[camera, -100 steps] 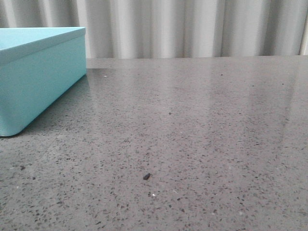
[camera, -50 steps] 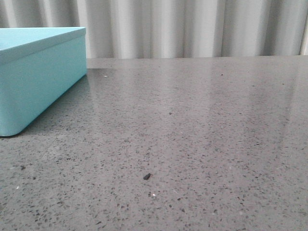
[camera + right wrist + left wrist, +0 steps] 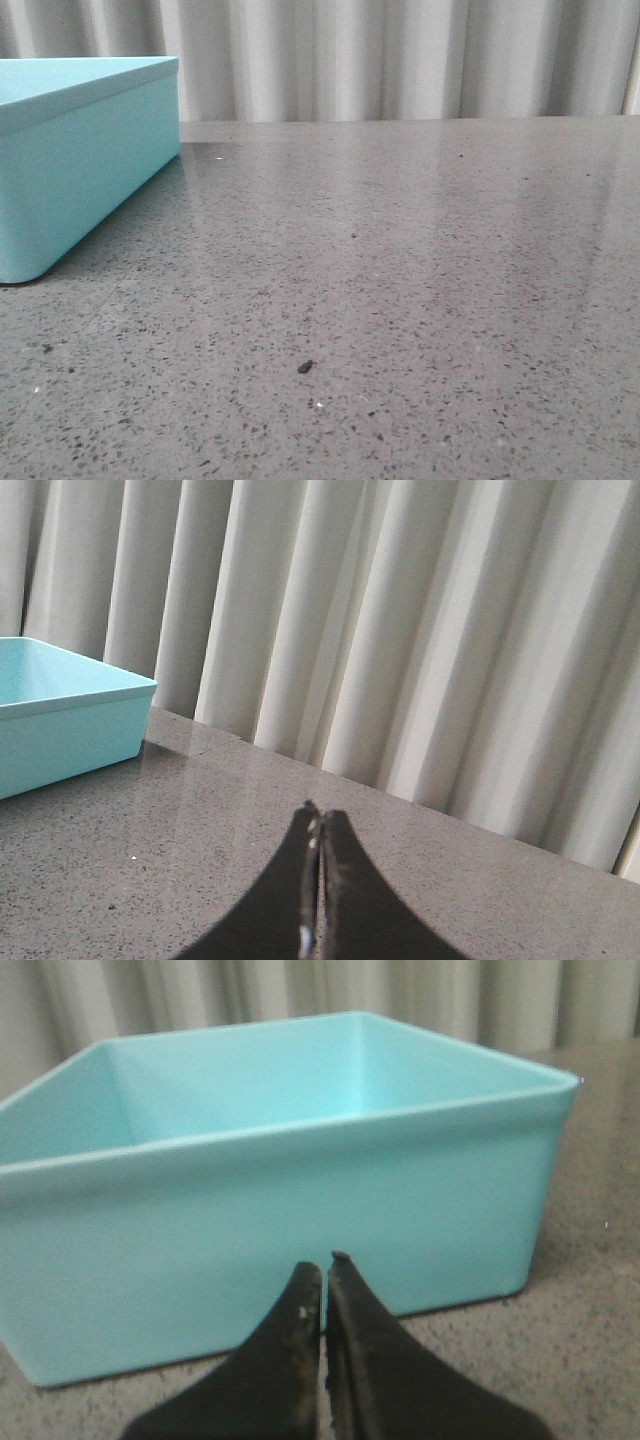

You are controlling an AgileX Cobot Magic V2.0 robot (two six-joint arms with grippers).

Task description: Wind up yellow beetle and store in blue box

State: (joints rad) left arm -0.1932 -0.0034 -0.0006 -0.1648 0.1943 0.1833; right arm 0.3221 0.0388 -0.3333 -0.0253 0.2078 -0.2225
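Note:
The blue box [image 3: 70, 170] stands on the grey speckled table at the left of the front view, only its right part in frame. In the left wrist view the blue box [image 3: 280, 1190] fills most of the picture, and what shows of its inside is bare. My left gripper [image 3: 326, 1263] is shut with nothing in it, its tips just short of the box's near wall. My right gripper [image 3: 320, 812] is shut and empty above the table, with the blue box [image 3: 60, 720] off to one side. The yellow beetle is out of view. Neither gripper shows in the front view.
A pale pleated curtain [image 3: 400, 55] hangs behind the table's far edge. A small dark speck [image 3: 305, 367] lies on the grey table [image 3: 420, 280] near the front.

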